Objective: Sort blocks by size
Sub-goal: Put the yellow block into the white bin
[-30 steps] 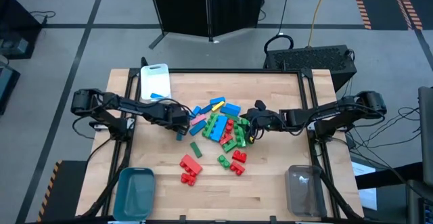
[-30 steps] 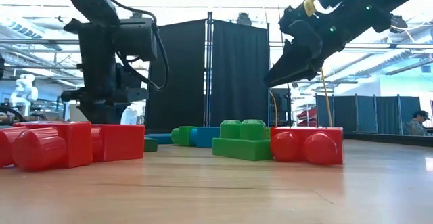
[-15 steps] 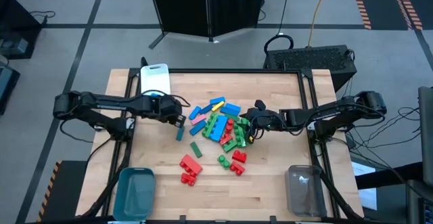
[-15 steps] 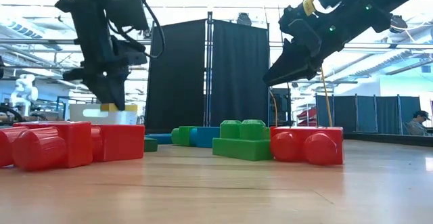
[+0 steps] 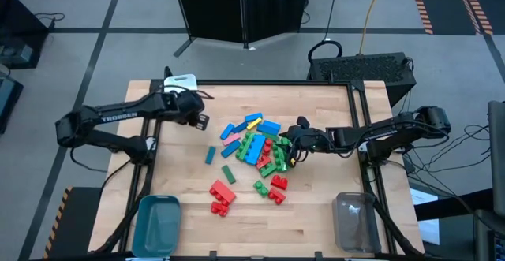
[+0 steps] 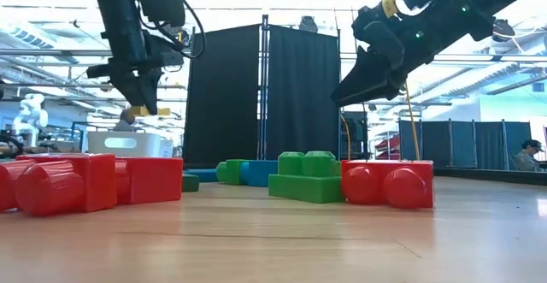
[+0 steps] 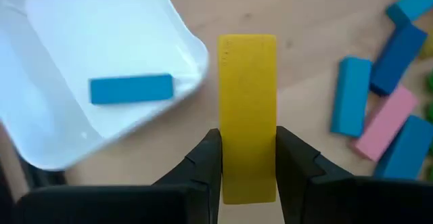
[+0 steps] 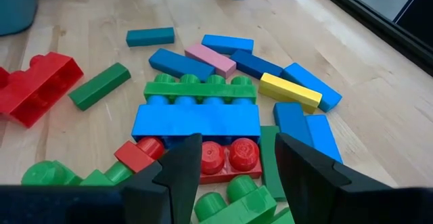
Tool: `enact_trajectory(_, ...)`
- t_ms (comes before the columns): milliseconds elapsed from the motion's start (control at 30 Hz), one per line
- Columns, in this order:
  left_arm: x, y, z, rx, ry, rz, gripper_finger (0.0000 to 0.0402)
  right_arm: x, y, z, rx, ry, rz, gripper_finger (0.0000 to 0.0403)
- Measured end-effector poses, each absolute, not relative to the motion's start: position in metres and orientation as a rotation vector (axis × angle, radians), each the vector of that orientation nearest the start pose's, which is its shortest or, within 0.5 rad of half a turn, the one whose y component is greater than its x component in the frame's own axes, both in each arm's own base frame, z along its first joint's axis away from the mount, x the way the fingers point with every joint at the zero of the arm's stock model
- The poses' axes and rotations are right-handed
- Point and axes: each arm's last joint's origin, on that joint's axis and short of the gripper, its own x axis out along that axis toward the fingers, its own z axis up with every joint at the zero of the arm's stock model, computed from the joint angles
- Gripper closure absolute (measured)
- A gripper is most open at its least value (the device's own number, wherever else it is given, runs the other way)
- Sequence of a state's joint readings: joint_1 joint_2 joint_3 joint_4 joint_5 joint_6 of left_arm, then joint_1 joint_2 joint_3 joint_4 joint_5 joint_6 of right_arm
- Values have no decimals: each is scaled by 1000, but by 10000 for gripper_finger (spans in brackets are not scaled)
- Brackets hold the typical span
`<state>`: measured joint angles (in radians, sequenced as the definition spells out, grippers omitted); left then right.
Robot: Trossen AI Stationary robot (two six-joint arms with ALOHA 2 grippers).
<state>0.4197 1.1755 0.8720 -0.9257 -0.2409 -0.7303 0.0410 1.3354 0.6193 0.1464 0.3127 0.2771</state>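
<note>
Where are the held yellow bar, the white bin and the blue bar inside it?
yellow bar [image 7: 247, 109], left wrist view, its flat face.
white bin [image 7: 193, 51], left wrist view, its rim.
blue bar [image 7: 130, 88], left wrist view, its middle.

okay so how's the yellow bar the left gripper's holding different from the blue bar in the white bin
The yellow bar is clamped between the left gripper's fingers, above the table just outside the white bin. The blue bar lies loose inside that bin. Their colours differ, and they point crosswise to each other. Both are thin, flat bars of similar size.

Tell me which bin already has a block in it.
The white bin, beside the left gripper: one blue bar lies inside. The teal bin and clear bin show none.
</note>
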Motion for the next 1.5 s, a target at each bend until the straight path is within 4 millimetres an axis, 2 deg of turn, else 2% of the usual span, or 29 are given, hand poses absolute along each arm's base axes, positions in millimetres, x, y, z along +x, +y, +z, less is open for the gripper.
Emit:
enact_trajectory(400,155,134,242,-723,968,1142,317,263,2,193,167,521,-340,227)
enact_trajectory(700,141,167,245,-729,843,1222,317,263,2,193,160,523,-337,227)
enact_trajectory(1200,150,193,204,-792,1029,1203,317,261,2,190,151,565,-341,227)
enact_trajectory(1500,150,195,201,-819,1046,1173,285,260,2,189,153,576,-344,227)
